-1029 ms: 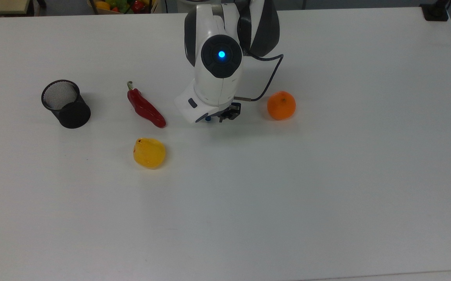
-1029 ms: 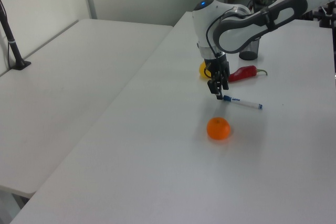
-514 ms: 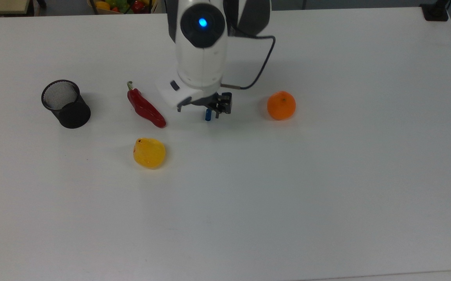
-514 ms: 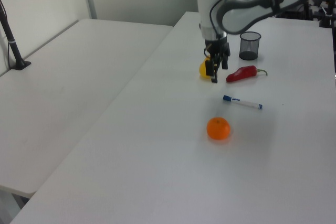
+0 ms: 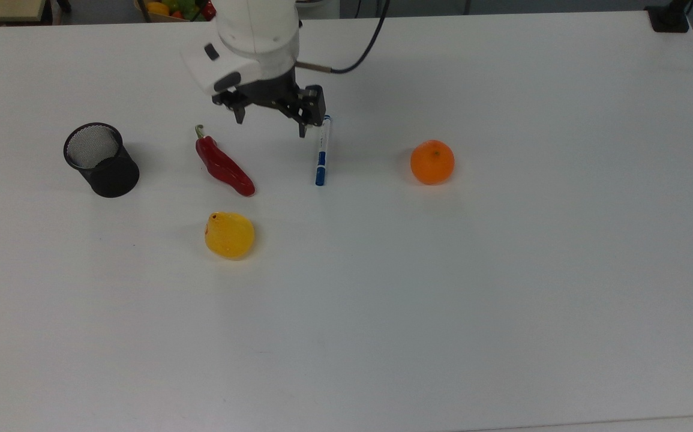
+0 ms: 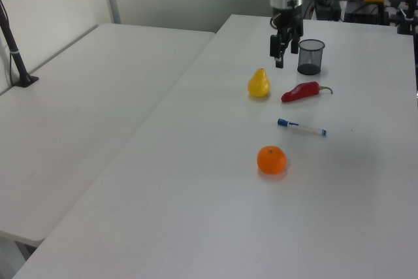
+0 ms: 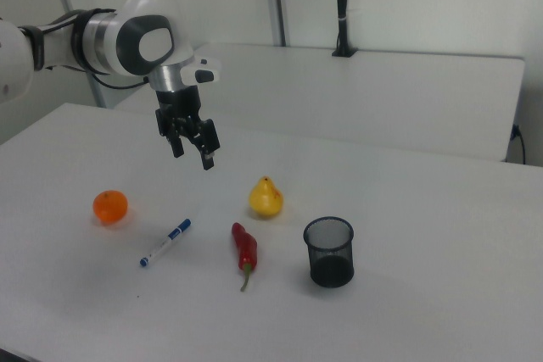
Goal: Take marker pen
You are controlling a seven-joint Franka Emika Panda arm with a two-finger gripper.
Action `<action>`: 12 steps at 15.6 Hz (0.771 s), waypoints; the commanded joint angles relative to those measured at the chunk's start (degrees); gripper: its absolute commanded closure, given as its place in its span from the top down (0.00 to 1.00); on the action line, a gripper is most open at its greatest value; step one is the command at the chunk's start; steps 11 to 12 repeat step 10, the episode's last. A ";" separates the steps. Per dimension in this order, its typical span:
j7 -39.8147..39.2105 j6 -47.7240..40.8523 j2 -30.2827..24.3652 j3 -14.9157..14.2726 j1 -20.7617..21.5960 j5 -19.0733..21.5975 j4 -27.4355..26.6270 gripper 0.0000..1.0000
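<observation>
1. White table (image 5: 502, 300) carries the marker pen (image 5: 321, 157), which lies flat and untouched between a red chilli (image 5: 224, 167) and an orange (image 5: 432, 162) in the top view.
2. High above the surface, the gripper (image 7: 191, 152) hangs with fingers spread wide, holding nothing.
3. Nearby stand a yellow pear (image 7: 265, 197) and a black mesh cup (image 7: 329, 251).
</observation>
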 commanded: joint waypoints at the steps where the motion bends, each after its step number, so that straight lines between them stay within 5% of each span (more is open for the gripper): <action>1: -0.30 -0.18 -7.10 3.64 -4.26 -0.04 -6.63 1.00; 4: -0.48 -0.36 -11.14 6.02 -7.08 0.05 -9.88 1.00; 12: -0.66 -6.59 -14.32 5.94 -7.08 0.05 -10.69 1.00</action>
